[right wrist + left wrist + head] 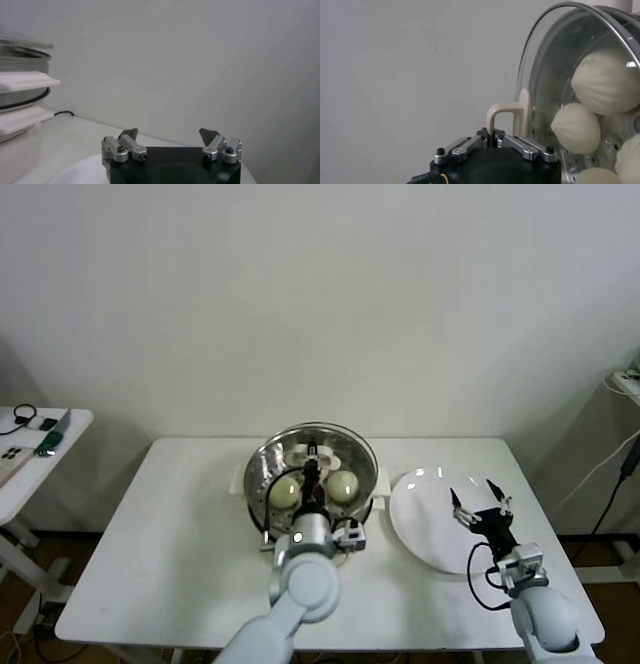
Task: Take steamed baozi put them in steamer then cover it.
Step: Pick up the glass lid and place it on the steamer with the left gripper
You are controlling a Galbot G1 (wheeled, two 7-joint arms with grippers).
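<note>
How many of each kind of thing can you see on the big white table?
Baozi in the steamer, counted through the glass in the left wrist view: 4
Steamer: 1
Glass lid: 1
White plate: 1
Total: 7

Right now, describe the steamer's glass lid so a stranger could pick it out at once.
On the white table, find the shiny steel steamer on its white base. The round clear glass lid sits over it, its white loop handle pinched by the left gripper. Unlike the flat white plate alongside, it is see-through, showing off-white baozi beneath.
</note>
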